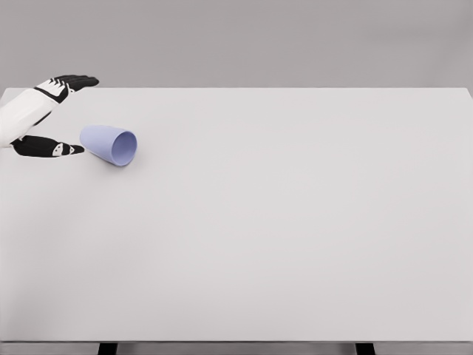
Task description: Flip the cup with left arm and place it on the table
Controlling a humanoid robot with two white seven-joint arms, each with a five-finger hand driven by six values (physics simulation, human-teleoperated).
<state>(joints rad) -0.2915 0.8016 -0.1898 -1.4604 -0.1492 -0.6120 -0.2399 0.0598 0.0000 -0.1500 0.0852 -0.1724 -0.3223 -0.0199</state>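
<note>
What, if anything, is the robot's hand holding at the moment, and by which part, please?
Nothing. The left hand is open beside the cup, which lies on its side on the table.

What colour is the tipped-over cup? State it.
Pale lavender-blue plastic cup, lying on its side; head view.

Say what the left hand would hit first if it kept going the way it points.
Probably the cup lying on its side: the left hand points right with open fingers, thumb almost at the cup's closed end. Depth is unclear.

Cup point(110, 144) on its side on table point(295, 222) (far left), left hand point(52, 118) beside it.
</note>
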